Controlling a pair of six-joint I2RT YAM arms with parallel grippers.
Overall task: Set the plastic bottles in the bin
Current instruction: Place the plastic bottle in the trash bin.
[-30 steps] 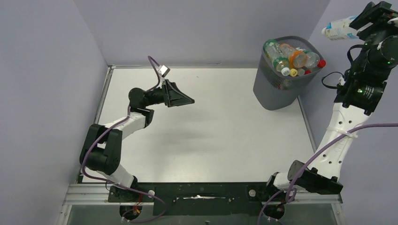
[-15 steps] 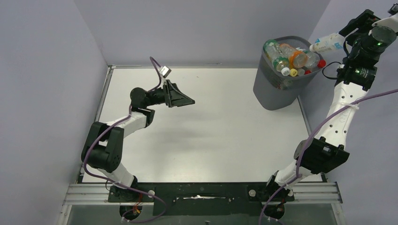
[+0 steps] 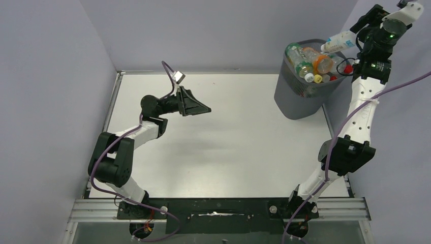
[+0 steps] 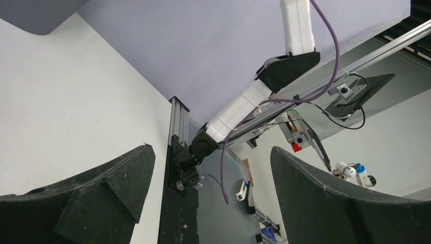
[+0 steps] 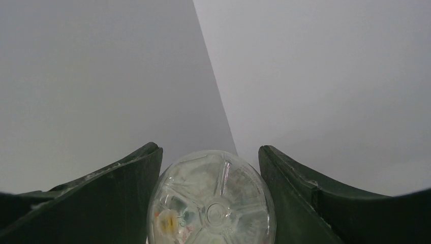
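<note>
Right gripper (image 3: 357, 35) is clasping a clear bottle (image 3: 339, 42) over the rim of the heaped bin (image 3: 296, 101); releasing nearer centre looks safest.

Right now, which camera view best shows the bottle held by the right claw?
Top external: most of the bottle shows, held sideways near the bin by the right claw. Right wrist shows only its clear base; left wrist shows none of it.

Bin (image 3: 297, 99) heaped to its rim with bottles (image 3: 311, 62), walls (image 3: 213, 30) close behind and right, bare tabletop (image 3: 239, 137) leftward

Right arm (image 3: 362, 109) aloft, left end effector (image 4: 211, 152) agape.
</note>
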